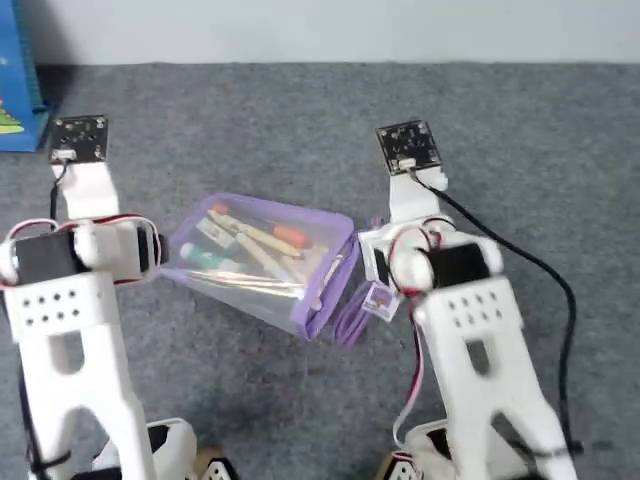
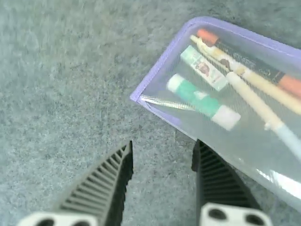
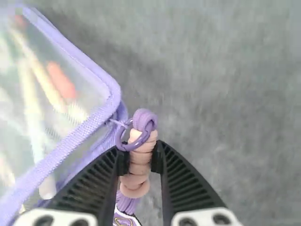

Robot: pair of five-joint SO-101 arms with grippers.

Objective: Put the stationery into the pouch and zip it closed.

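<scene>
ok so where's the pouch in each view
High view: the pouch lies on the grey table between the two arms.
Left wrist view: the pouch has a corner just ahead of the open left gripper.
Right wrist view: the pouch lies beside the right gripper, which is shut on the zipper pull.
Shared landmark: the orange marker inside it.

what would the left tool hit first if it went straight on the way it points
Probably the pouch, near its purple-edged corner just ahead of the open left tool; depth is unclear, so it might touch the grey mat first.
</scene>
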